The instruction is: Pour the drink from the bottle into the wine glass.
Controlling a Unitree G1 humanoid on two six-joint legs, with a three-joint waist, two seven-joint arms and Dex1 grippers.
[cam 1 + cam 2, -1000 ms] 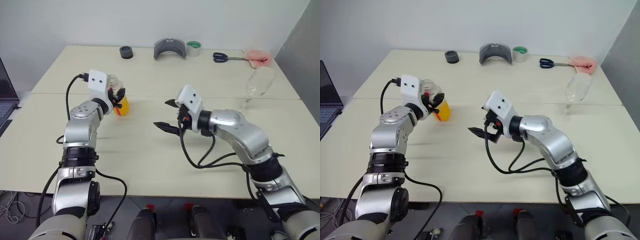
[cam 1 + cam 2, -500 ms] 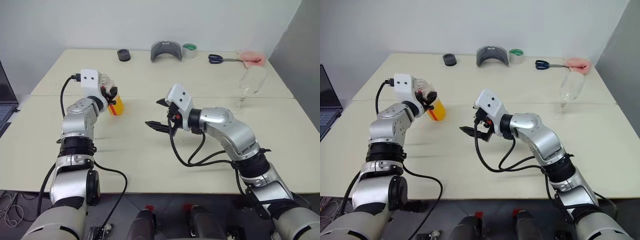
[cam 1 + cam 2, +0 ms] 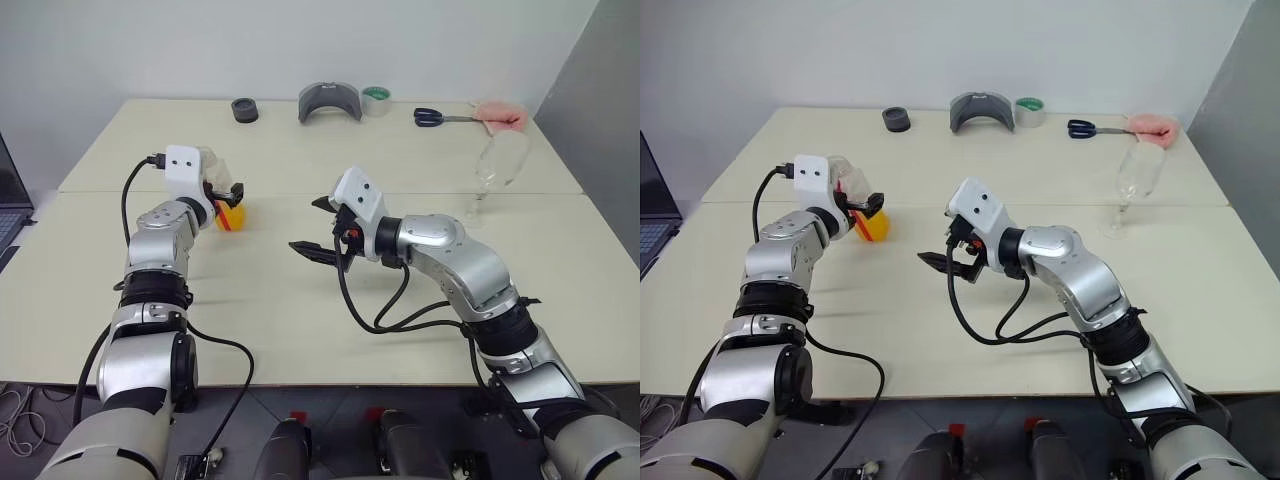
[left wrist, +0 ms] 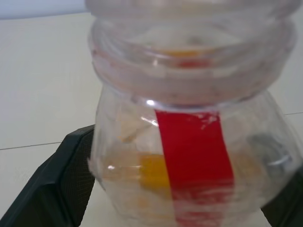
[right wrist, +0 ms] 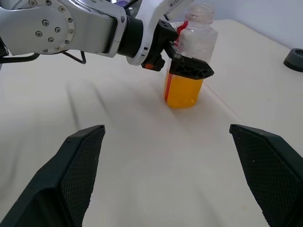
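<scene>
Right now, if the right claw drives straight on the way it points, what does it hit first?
Probably the bottle, standing between the left claw's fingers; bare table lies between. It sits slightly off the centre line, so depth and aim are uncertain.

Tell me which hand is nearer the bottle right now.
Left. The left hand has its fingers on either side of the bottle; the right hand hangs open mid-table, well apart from it.

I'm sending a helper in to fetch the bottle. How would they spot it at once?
On the table, look toward its left side, just past the seam between the two tabletops. The bottle stands upright between the left gripper's open fingers. It alone holds orange drink and wears a red strip; the glass far right is clear.
</scene>
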